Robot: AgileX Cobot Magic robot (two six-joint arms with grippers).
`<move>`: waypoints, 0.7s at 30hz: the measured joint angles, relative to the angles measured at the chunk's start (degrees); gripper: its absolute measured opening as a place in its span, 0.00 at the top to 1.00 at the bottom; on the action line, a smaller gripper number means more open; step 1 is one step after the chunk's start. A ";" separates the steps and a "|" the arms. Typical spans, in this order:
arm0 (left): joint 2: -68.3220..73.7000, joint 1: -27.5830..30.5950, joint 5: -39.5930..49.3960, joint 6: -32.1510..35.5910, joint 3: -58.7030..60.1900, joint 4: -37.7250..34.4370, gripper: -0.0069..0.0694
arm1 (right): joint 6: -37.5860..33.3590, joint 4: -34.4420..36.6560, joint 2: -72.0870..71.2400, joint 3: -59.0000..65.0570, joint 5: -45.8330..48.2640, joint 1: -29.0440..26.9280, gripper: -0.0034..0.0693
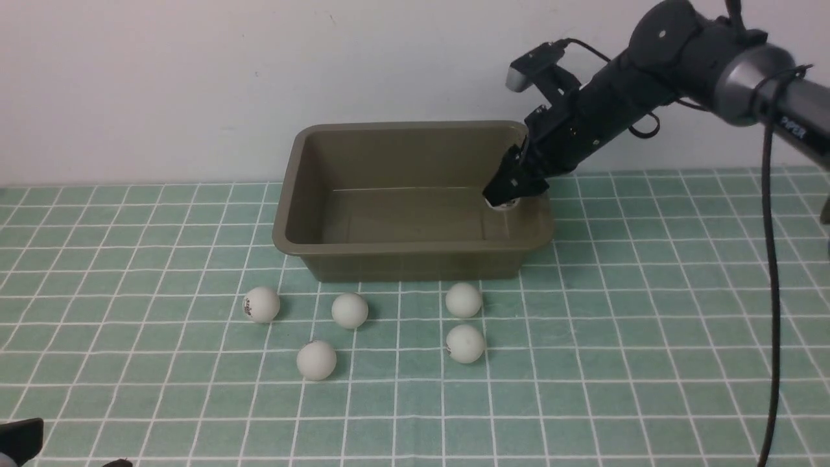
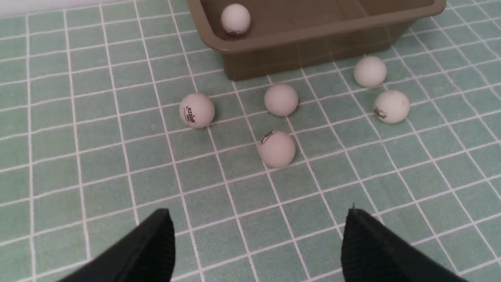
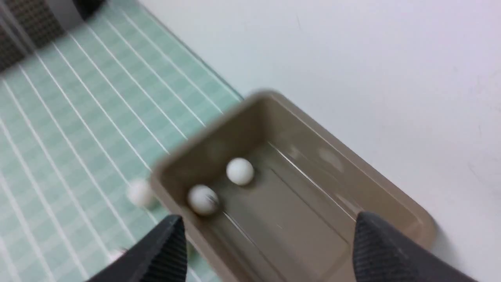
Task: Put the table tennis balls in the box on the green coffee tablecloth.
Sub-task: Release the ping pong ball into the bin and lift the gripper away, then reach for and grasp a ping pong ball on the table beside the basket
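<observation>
box (image 3: 219, 137) holds two balls (image 3: 239, 171) (five outside, on tablecloth (image 1: 648, 324)) — right end effector (image 3: 269, 217) released, empty — left end effector (image 2: 258, 213) also released

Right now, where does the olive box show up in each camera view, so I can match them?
Front view: the box sits mid-picture, behind five loose balls.
Left wrist view: the box is cut off by the picture's upper edge.
Right wrist view: the box fills the lower middle, blurred.
Shared landmark: the green grid tablecloth beneath it, seen in all three.
</observation>
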 joint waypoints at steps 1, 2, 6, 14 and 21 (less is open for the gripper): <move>1.73 0.00 -0.29 1.98 -1.24 -0.37 0.24 | 1.33 0.85 -1.52 0.45 0.00 0.06 0.27; 3.05 0.00 -0.88 3.51 -2.19 -0.75 0.24 | 2.04 1.23 -2.54 0.83 0.08 0.19 0.28; 4.79 0.00 -4.72 8.23 -4.37 -3.43 0.24 | 2.34 2.69 -6.79 1.86 0.54 1.39 0.35; 4.79 0.00 -7.26 9.96 -4.53 -4.29 0.24 | 10.04 1.04 -17.20 2.53 1.00 1.68 0.46; 4.79 0.00 -7.45 10.43 -4.53 -5.33 0.24 | 9.76 1.30 -25.42 15.20 1.16 1.68 0.54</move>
